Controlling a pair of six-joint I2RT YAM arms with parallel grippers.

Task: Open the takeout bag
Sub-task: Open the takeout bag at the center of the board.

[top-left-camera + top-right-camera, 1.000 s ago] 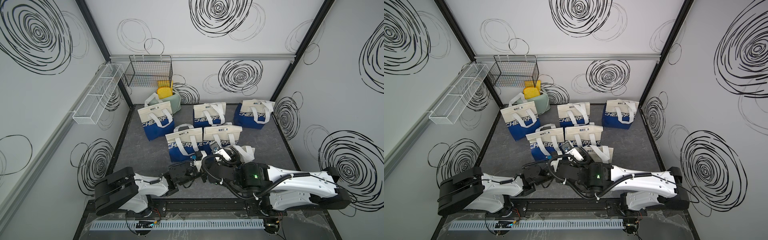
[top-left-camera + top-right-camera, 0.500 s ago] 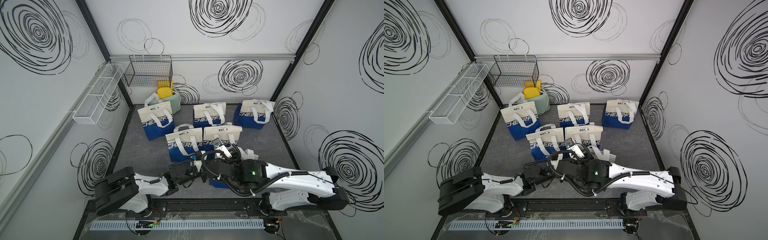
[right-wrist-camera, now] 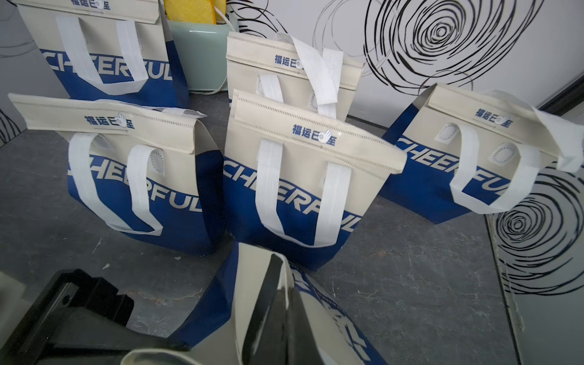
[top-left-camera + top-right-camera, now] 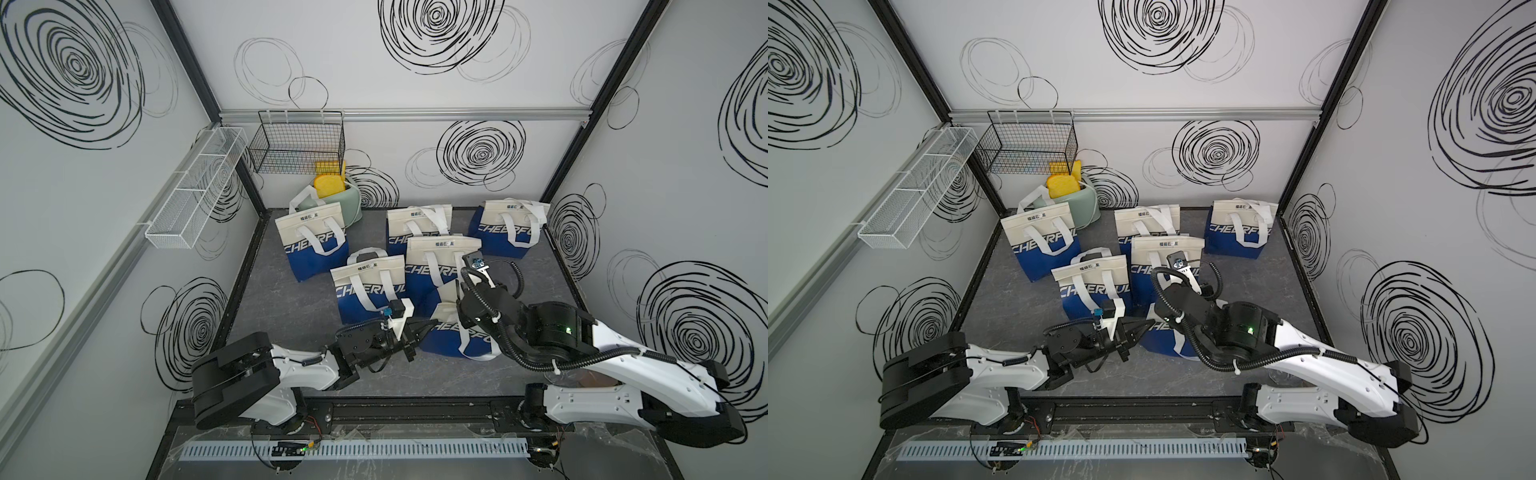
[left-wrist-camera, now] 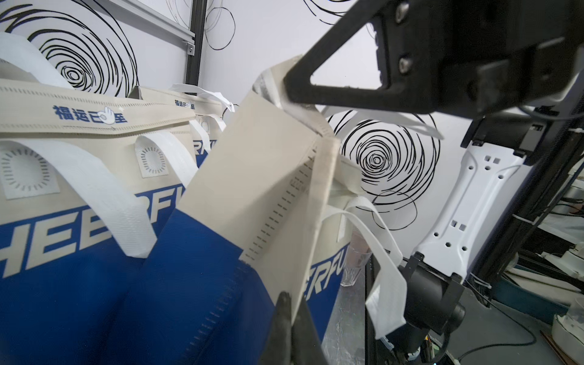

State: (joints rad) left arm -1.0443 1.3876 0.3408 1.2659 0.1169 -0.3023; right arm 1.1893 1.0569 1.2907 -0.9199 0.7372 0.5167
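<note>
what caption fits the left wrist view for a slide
Left tool and right tool pinch the tilted takeout bag, upright bags behind

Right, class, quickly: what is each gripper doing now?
Left gripper: shut on the side edge of the nearest bag.
Right gripper: shut on that bag's top edge.

Takeout bag (image 4: 442, 338) matt textured cloth; floor (image 4: 286, 316) matt; basket (image 4: 297, 147) metal wire.
</note>
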